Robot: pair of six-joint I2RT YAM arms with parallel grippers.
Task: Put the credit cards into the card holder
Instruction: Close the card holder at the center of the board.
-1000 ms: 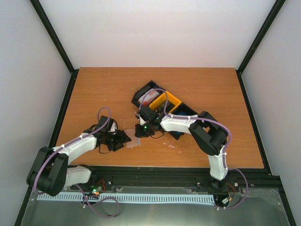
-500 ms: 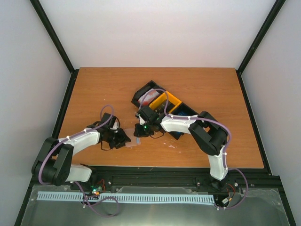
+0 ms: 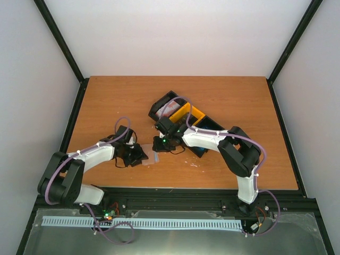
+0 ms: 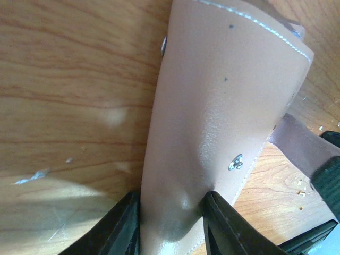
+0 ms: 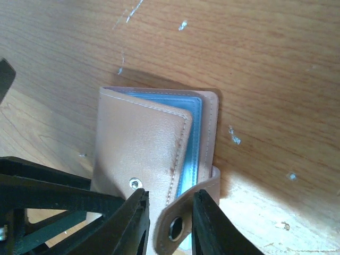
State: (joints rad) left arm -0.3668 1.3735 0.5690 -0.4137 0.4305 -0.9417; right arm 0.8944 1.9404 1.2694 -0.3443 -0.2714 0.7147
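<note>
Left gripper (image 4: 170,231) is clamped on the card holder (image 4: 228,106) bottom edge. The right wrist view shows the right gripper (image 5: 170,220), jaws narrow, pinching the snap strap (image 5: 183,204).

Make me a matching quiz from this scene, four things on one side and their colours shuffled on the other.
Things:
1. card holder
2. inner pockets of the holder
3. middle bin
4. table

Colours:
A. yellow
B. wood brown
C. pinkish tan
D. light blue

Pairs: 1-C, 2-D, 3-A, 4-B
</note>
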